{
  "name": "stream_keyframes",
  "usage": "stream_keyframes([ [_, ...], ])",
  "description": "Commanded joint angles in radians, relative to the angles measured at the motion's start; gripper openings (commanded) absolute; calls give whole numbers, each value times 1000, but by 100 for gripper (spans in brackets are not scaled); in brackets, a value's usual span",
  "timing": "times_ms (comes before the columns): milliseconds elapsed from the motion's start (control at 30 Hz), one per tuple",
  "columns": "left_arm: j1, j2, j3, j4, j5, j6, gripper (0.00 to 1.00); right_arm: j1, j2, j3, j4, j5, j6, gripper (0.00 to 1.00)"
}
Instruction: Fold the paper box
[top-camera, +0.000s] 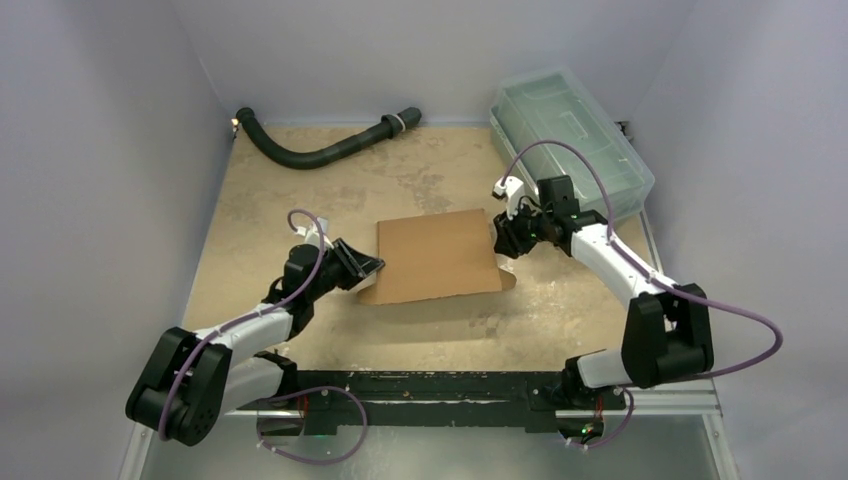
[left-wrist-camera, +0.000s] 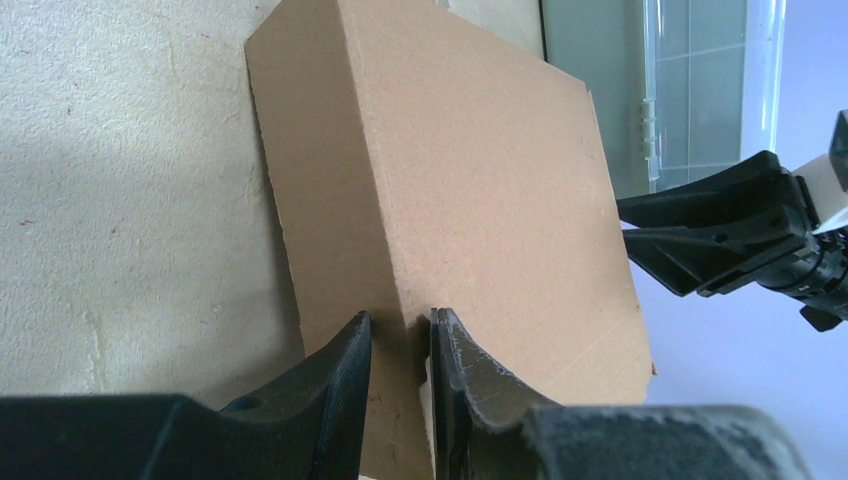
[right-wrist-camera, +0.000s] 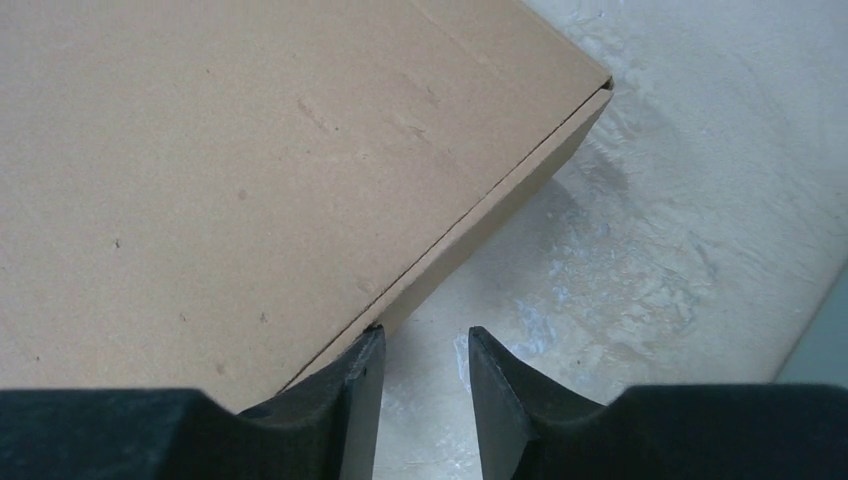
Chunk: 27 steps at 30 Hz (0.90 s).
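The paper box (top-camera: 436, 255) lies closed near the lidded bin (top-camera: 570, 135).

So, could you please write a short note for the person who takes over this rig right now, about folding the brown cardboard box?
Left claw: jaws narrowly apart astride the left edge of the plain brown corrugated cardboard box; a firm pinch cannot be confirmed.
Right claw: open, empty, beside the box's right side wall.
Box: between both claws, on the mottled beige table.
Done: it looks folded into a shallow shape, lid lying down.
To do: probably check the small tab that seems to protrude at the near right corner.
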Motion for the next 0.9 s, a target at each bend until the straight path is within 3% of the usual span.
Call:
stream_keyframes([
  [0, -12, 11, 3, 78, 41, -23, 21, 14, -87, 55, 5, -38, -10, 43],
  [200, -10, 27, 0, 73, 36, -2, 21, 9, -140, 41, 6, 9, -27, 60],
  [333, -10, 23, -1, 65, 30, 10, 20, 6, -149, 40, -1, 22, -42, 65],
  [467, -8, -16, 17, 11, 24, 65, 23, 8, -174, 30, -100, -157, -210, 71],
  [567, -9, -94, 68, -141, -23, 171, 30, 17, -220, -18, -161, -352, -407, 83],
  [700, -9, -237, 72, -298, -79, 239, 51, 22, -298, -107, -77, -374, -476, 94],
  [767, -9, -306, 17, -291, -58, 209, 57, 24, -309, -111, -126, -413, -577, 96],
  [867, -9, -400, -111, -186, 26, 119, 59, 43, -309, -114, -265, -484, -834, 98],
])
